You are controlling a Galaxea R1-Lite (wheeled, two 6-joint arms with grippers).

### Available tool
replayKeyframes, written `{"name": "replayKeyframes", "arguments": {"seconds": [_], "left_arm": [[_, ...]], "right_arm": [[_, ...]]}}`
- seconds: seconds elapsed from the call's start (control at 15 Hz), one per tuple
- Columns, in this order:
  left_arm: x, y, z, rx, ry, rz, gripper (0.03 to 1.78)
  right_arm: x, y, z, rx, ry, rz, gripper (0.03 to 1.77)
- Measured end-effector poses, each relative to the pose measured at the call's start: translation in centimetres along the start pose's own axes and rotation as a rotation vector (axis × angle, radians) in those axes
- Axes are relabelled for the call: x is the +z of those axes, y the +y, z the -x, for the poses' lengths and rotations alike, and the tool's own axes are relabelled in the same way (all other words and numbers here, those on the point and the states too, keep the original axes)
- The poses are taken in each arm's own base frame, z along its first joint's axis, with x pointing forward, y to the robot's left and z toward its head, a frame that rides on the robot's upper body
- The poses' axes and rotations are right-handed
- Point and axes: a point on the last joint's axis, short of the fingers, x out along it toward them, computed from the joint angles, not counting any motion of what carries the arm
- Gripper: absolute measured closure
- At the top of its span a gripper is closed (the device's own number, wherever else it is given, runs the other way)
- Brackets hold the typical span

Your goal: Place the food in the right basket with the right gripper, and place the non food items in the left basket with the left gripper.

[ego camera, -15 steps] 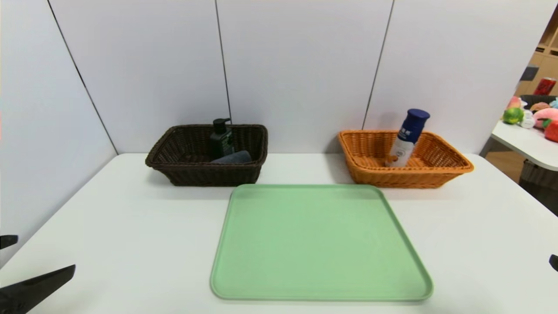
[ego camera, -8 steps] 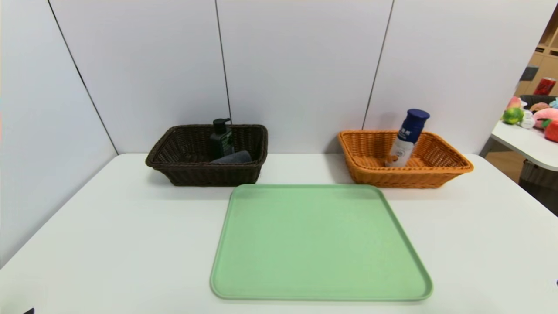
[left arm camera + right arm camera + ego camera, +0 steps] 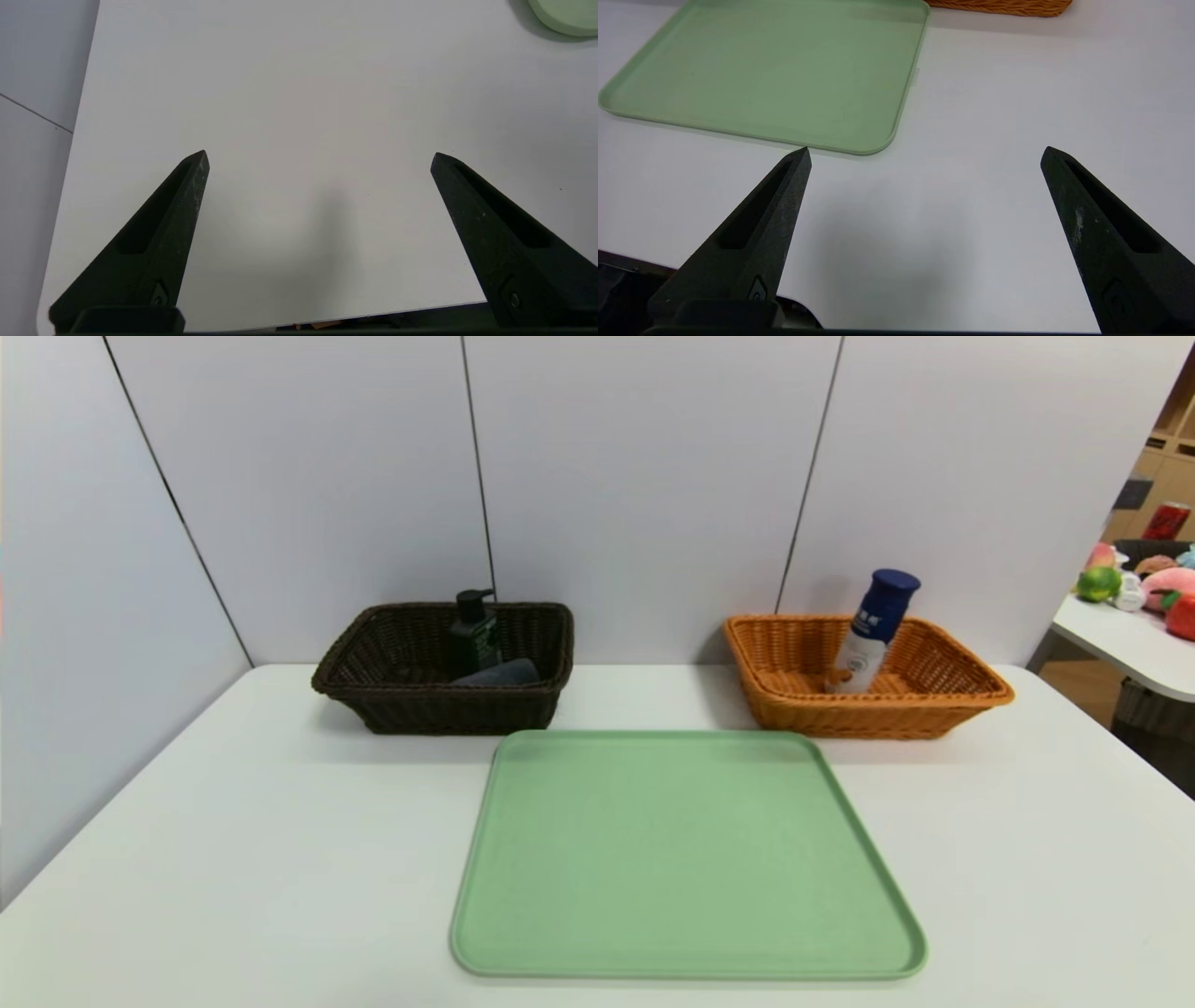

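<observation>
I am hovering my left gripper [image 3: 320,151] over the near left part of the white table [image 3: 280,840], toward seven o'clock from the green tray [image 3: 686,859], its fingers spreading wide around nothing. I am hanging my right gripper [image 3: 927,147] above the table toward five o'clock, also released and gripping nothing. At eleven o'clock the dark basket [image 3: 457,709] is holding a pump bottle [image 3: 474,635] and a grey item [image 3: 502,674]; at one o'clock the orange basket [image 3: 868,717] is holding a leaning blue-capped bottle [image 3: 871,633].
</observation>
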Motion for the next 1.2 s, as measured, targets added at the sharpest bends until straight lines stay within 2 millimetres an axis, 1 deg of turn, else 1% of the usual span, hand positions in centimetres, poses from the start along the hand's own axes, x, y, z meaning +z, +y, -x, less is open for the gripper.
{"name": "replayKeyframes", "arguments": {"seconds": [0.2,0.33,0.6,0.8,1.0,1.2], "left_arm": [[-0.6,-0.2,0.0,-0.024,-0.008,-0.001,0.12],[-0.9,-0.2,0.0,-0.026,-0.010,0.000,0.12],[-1.2,-0.3,0.2,-0.026,-0.027,-0.002,0.12],[-1.5,-0.4,0.2,-0.024,-0.037,-0.004,0.12],[-2.1,-0.5,0.2,-0.025,-0.039,-0.007,0.12],[-2.6,-0.6,0.2,-0.024,-0.047,-0.009,0.12]], "right_arm": [[0.2,0.2,0.6,-0.004,-0.010,0.008,0.10],[-0.2,0.4,1.1,0.012,0.025,-0.003,0.10],[-0.9,0.3,2.5,0.137,0.075,0.034,0.10],[-1.4,-0.1,2.8,0.117,0.074,0.018,0.10],[-2.3,-0.1,3.1,0.122,0.050,0.010,0.10],[-2.5,0.1,3.4,0.108,-0.003,0.009,0.10]]}}
